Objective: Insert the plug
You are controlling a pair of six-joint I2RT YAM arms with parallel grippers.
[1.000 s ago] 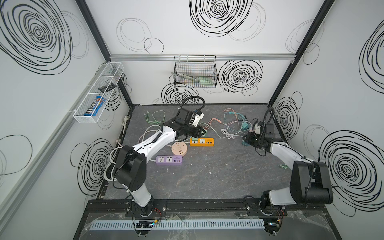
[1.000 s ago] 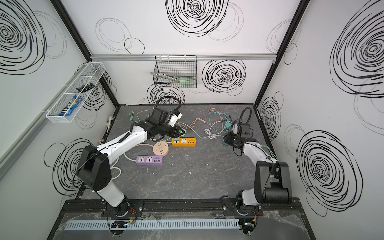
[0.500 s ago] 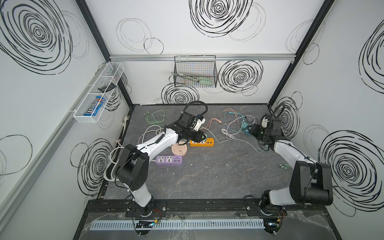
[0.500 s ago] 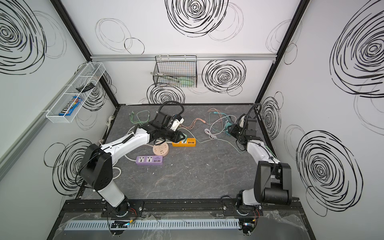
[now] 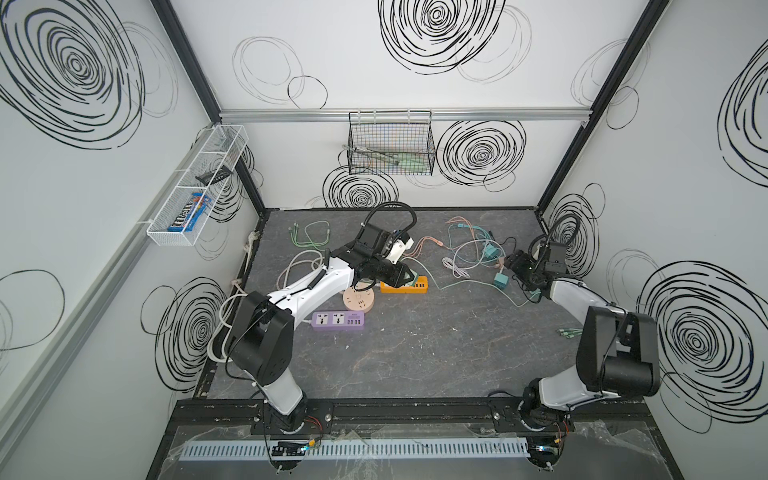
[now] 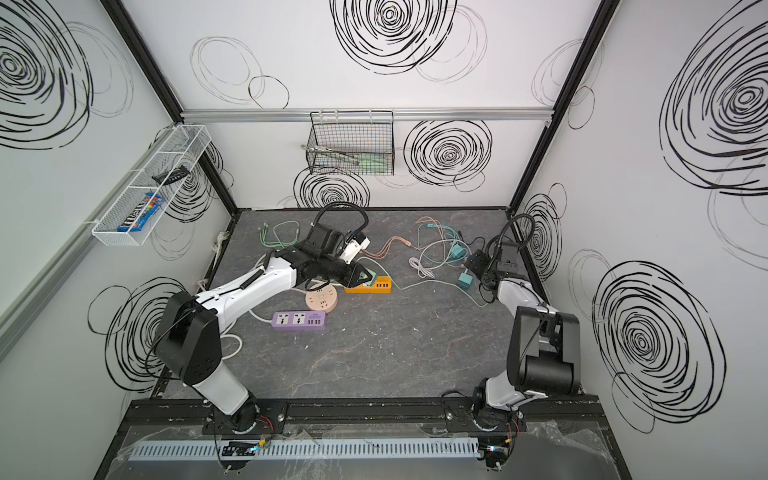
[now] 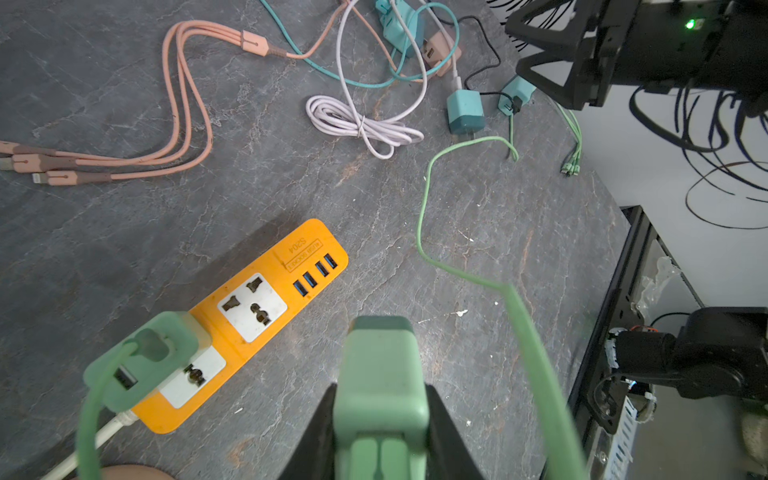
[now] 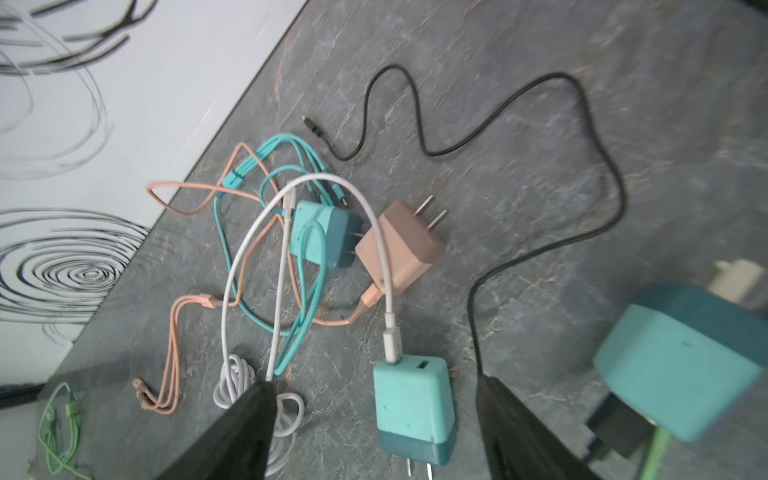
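On the left wall a blue pack (image 5: 188, 215) seems to read m&m's. The left gripper (image 7: 380, 399), the nearer one, clamps the green plug (image 7: 382, 365) just beside the orange power strip (image 7: 320, 245), whose long axis runs left-right and which is marked S204; its middle socket (image 7: 251, 307) is free. The right gripper (image 8: 376, 382) gapes empty.

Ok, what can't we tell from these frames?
green plug prongs: none show in the left wrist view; in both top views the left gripper covers them.
orange strip end socket: left wrist view, under the seated green adapter.
teal charger: right wrist view, blurred and cut by the frame edge.
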